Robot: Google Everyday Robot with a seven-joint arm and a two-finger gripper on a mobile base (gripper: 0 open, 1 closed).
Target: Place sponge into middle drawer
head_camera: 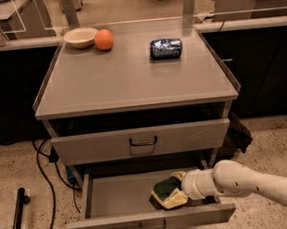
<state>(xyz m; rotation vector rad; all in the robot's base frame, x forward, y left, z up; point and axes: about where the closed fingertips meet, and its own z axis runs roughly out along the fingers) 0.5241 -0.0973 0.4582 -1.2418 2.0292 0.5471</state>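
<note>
The middle drawer (111, 199) is pulled open, the lower of two grey drawer fronts, with a small dark handle on its front. The sponge (166, 192), dark green on top with pale yellow foam below, is inside the drawer at its right of centre, low over the floor. My gripper (176, 191) reaches in from the right on a white arm and is shut on the sponge; pale fingers show above and below it. Whether the sponge touches the drawer floor I cannot tell.
The upper drawer (141, 142) is closed. On the cabinet top stand a white bowl (80, 37), an orange (104, 39) and a dark blue can lying on its side. Cables (43, 170) and a black pole (17, 218) lie on the floor at left.
</note>
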